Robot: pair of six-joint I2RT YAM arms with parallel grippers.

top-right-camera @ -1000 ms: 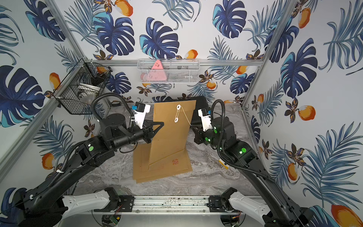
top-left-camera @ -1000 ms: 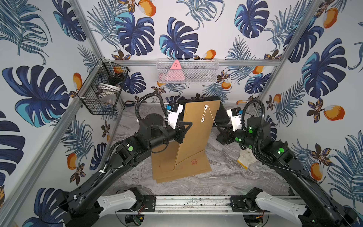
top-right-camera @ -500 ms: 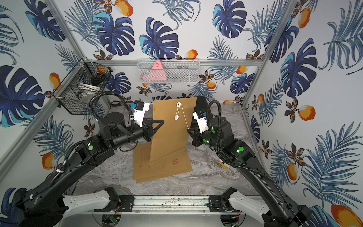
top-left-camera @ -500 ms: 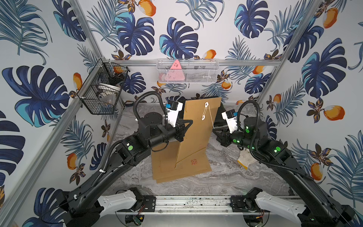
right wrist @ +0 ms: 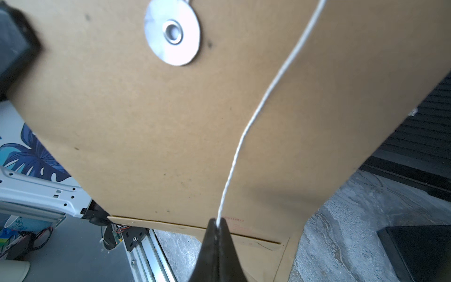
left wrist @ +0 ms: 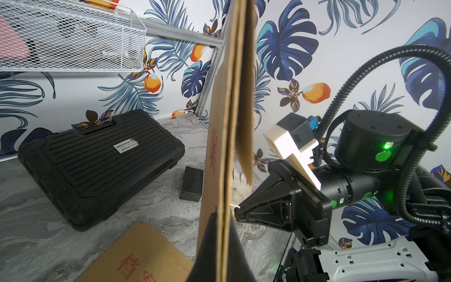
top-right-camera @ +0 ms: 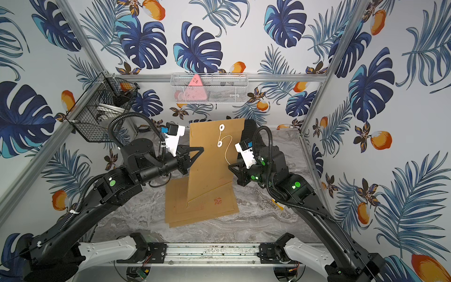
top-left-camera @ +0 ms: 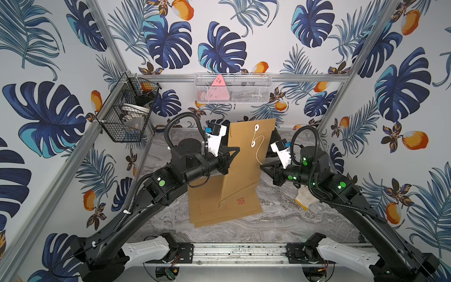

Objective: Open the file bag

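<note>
"So, where is the file bag [top-left-camera: 246, 156]?"

"Upright over the middle of the counter [top-left-camera: 280, 219], standing on end with the fastening end uppermost and leaning toward the far edge. Its low corner comes down at a stack of brown envelopes [top-left-camera: 210, 207] lying flat nearer the front edge. Whether it is touching or just above them I cannot tell."

"What holds it up?"

"The left gripper [top-left-camera: 236, 149], clenched on the bag's side edge about halfway up. In the left wrist view its two black fingers pinch the cardboard edge between them."

"And the right gripper [top-left-camera: 261, 167]?"

"Clamped tight on the white string [right wrist: 246, 127]. In the right wrist view the string comes out from between the closed fingertips and runs up across the brown face, beside a round disc [right wrist: 172, 31]. In both top views a short length joins two discs, and from the lower one the rest curves out and down to the gripper — slack, not taut."

"Anything behind the bag?"

"A black case [left wrist: 97, 161], flat along the counter's far edge."
</note>
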